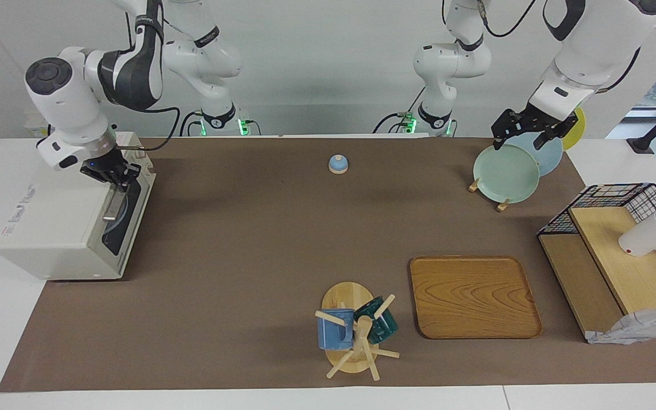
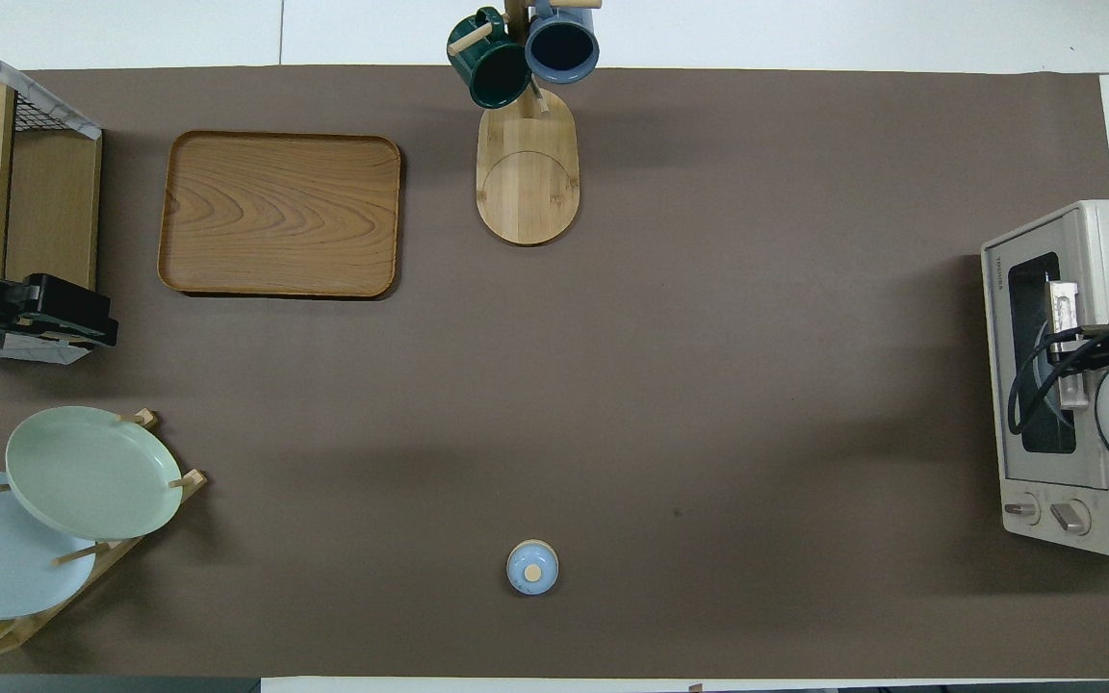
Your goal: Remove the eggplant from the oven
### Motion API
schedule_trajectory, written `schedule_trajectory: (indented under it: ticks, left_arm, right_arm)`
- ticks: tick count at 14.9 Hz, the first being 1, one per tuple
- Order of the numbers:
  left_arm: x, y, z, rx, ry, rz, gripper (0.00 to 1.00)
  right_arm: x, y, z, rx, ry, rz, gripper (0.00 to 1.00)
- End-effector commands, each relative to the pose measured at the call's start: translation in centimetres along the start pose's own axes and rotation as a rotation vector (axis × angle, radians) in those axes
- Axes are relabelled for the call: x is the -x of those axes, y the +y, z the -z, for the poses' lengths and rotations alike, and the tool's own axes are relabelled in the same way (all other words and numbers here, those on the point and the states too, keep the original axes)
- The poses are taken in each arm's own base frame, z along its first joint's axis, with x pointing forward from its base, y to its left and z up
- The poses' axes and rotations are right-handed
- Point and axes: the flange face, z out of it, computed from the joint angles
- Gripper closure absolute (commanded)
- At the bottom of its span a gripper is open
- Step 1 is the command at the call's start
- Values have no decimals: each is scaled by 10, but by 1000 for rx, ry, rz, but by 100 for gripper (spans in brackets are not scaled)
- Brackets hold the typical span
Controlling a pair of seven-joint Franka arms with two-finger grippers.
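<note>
The white oven [image 1: 60, 228] [image 2: 1094, 250] stands at the right arm's end of the table, its dark glass door closed. My right gripper [image 1: 116, 175] [image 2: 1067, 348] is down at the silver door handle [image 1: 111, 206] [image 2: 1063, 303], shut on the handle's middle. The eggplant does not show; the door and the arm hide the oven's inside. My left gripper [image 1: 519, 142] [image 2: 97, 327] hangs open and holds nothing, over the mat beside the plate rack at the left arm's end of the table, where that arm waits.
A plate rack holds a green plate [image 1: 505, 173] [image 2: 88, 472], a blue and a yellow plate. A wooden tray [image 1: 473, 296] [image 2: 280, 212], a mug tree [image 1: 356, 330] [image 2: 526, 144], a small blue knobbed lid [image 1: 337, 164] [image 2: 532, 566] and a wire shelf rack [image 1: 618, 250] also stand on the brown mat.
</note>
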Motion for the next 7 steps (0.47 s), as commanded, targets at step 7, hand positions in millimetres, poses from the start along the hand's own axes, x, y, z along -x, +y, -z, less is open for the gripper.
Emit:
schedule_trajectory:
  ticks: [7]
  left_arm:
    - [6,-2,4,6,11,4,0]
  right_arm:
    - [0,-35,-30,-11,14,36,100]
